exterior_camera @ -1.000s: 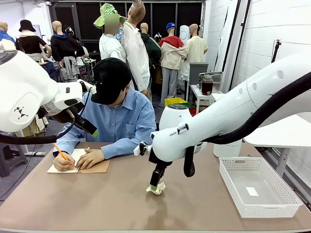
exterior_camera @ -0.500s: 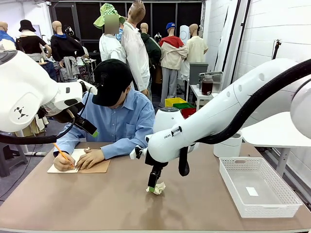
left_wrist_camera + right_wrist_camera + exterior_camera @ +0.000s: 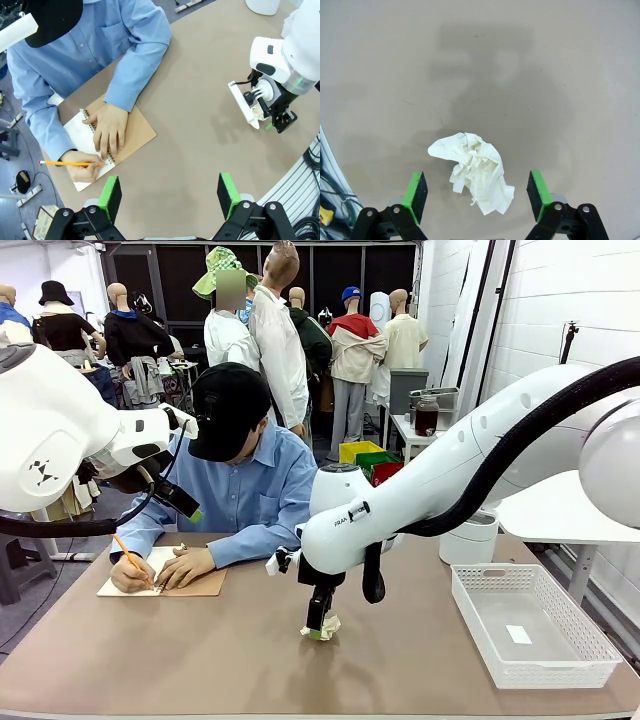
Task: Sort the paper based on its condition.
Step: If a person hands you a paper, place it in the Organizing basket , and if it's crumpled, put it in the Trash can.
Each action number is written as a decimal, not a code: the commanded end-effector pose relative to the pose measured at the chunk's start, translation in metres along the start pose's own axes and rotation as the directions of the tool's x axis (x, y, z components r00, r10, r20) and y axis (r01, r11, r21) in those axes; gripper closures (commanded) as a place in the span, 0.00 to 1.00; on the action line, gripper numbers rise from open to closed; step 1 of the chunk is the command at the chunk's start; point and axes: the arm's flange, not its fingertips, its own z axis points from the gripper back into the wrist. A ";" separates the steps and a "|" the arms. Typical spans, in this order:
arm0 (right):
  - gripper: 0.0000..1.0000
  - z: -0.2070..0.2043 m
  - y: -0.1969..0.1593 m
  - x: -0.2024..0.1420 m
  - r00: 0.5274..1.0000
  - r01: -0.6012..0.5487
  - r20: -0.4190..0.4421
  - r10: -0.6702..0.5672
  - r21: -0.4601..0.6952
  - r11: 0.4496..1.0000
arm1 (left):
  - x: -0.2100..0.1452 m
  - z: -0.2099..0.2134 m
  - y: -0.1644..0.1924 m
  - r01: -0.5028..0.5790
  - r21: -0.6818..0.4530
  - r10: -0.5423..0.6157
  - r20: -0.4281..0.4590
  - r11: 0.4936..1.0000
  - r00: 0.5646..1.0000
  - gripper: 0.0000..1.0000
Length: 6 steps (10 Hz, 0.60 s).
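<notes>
A crumpled ball of white paper [image 3: 329,626] [image 3: 475,172] lies on the brown table near its middle. My right gripper [image 3: 317,629] [image 3: 476,194] points straight down over it and is open, with one green pad [image 3: 416,195] on each side of the ball and clear of it. My left gripper [image 3: 169,196] [image 3: 186,506] hangs open and empty high above the table's left part, over the person. A flat white page [image 3: 79,134] sits in the person's spiral notebook [image 3: 196,586], under their hands.
The person at the far left writes with an orange pencil [image 3: 130,558]. A white plastic basket [image 3: 590,665] stands at the right edge with a small white scrap inside. A white tub [image 3: 470,542] stands behind it.
My right arm has shifted a little left and lower, with its gripper still over the crumpled paper. The paper, the left arm and the person stay where they were.
</notes>
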 end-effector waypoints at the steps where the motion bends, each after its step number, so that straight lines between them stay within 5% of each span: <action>1: 0.00 -0.005 -0.004 0.003 1.000 -0.017 -0.018 0.017 -0.007 1.000 | 0.000 0.000 0.001 -0.002 -0.001 0.002 0.001 1.000 1.000 0.00; 6: 0.00 -0.015 -0.004 0.006 0.999 -0.016 -0.048 0.016 -0.003 1.000 | 0.000 0.000 0.001 -0.002 -0.001 0.002 0.001 1.000 1.000 0.00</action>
